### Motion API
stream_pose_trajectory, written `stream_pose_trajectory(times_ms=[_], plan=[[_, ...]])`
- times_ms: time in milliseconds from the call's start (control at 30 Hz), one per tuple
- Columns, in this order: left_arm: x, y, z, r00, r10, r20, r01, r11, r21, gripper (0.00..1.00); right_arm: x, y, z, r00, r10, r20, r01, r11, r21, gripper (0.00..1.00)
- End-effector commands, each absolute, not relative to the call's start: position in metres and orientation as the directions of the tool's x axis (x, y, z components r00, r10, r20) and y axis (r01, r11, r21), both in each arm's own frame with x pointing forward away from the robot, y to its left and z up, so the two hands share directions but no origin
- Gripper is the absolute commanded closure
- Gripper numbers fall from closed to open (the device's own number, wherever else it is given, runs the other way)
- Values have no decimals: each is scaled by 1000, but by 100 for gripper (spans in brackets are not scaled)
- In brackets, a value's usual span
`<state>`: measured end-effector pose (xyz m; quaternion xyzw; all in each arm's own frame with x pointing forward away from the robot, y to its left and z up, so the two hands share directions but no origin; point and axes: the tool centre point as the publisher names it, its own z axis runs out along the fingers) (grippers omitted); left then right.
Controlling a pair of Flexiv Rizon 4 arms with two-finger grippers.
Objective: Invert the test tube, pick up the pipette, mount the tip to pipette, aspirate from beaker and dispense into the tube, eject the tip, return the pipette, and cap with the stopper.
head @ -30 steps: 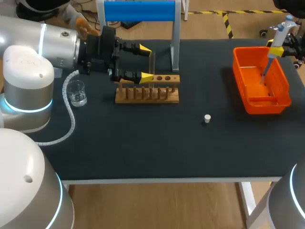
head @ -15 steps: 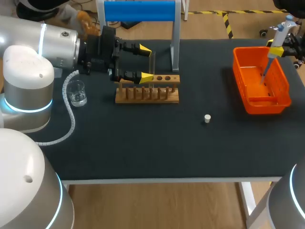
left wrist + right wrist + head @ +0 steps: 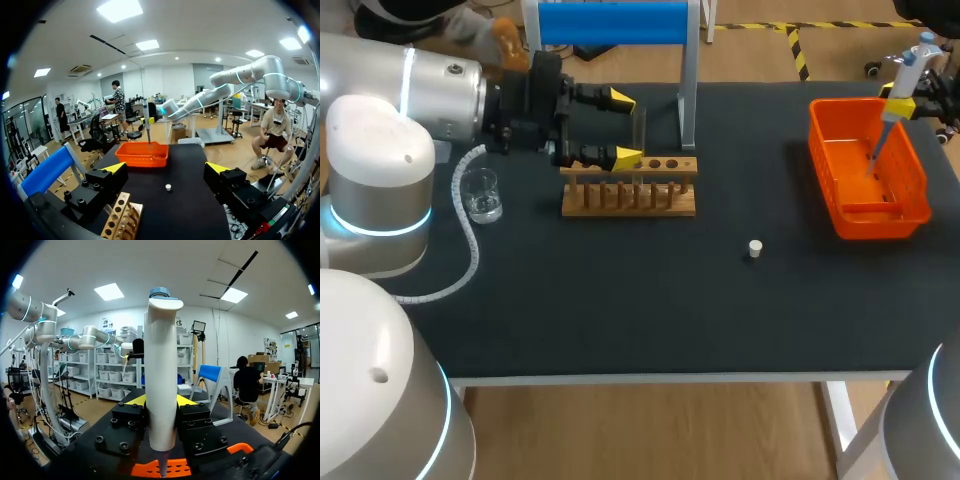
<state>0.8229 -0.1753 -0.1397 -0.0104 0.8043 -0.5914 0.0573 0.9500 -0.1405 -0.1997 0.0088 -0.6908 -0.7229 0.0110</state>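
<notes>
A clear test tube (image 3: 639,132) stands upright near the middle of the wooden rack (image 3: 630,196). My left gripper (image 3: 621,128) is open just left of the tube, one yellow tip on each side, not touching it. In the left wrist view the left gripper (image 3: 166,169) stands wide with the rack (image 3: 122,223) under it. My right gripper (image 3: 900,98) is shut on the white pipette (image 3: 903,75), holding it over the orange bin (image 3: 910,210). The pipette (image 3: 161,375) rises between the right gripper's (image 3: 161,401) fingers. A glass beaker (image 3: 480,194) stands at the left. The small white stopper (image 3: 755,248) lies mid-table.
A metal frame with a blue bar (image 3: 687,100) rises behind the rack. The left arm's white coiled cable (image 3: 468,235) trails past the beaker. The orange bin (image 3: 142,154) and stopper (image 3: 168,187) lie ahead of the left gripper.
My left gripper has barely moved beside the test tube, still open. The right arm and pipette have not moved.
</notes>
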Motion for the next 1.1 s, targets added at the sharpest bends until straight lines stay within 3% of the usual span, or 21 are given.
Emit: stream_pose_trajectory(times_ms=[33, 867, 1100], plan=[[832, -203, -129, -995, -74, -73, 44, 333, -942, 0, 950, -141, -199, -1000, -30, 3, 4, -43, 999, 100], [903, -377, -87, -987, -151, -44, -13, 354, -935, 0, 950, -141, -199, -1000, -30, 3, 4, -43, 999, 100], [903, -377, -87, -987, -151, -44, -13, 354, -935, 0, 950, -141, -199, -1000, -30, 3, 4, -43, 999, 100]])
